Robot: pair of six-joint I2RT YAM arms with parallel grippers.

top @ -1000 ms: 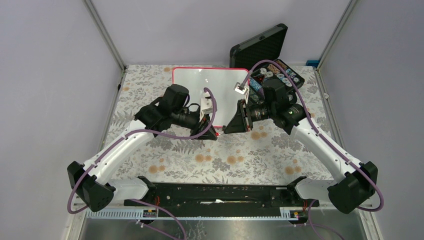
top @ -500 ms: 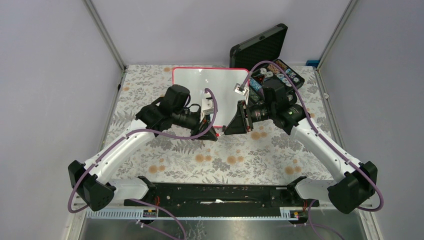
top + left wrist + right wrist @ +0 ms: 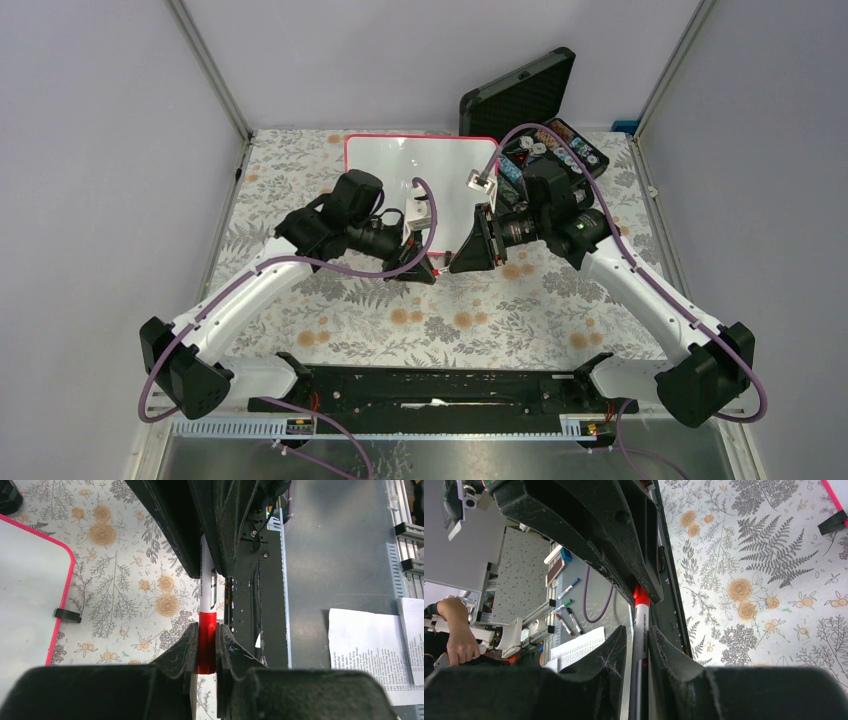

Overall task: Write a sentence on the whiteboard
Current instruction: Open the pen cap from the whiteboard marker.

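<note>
Over the floral table the arms meet tip to tip on one marker — the left gripper clamped on its red cap, the right gripper bracketing the white barrel, pinching or merely flanking I cannot tell. Such an opposed hold suggests uncapping. Beyond, the whiteboard sits at the far side — no writing visible.

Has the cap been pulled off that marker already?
No, the red cap sits flush against the white barrel, pinched in the left end effector.
</note>
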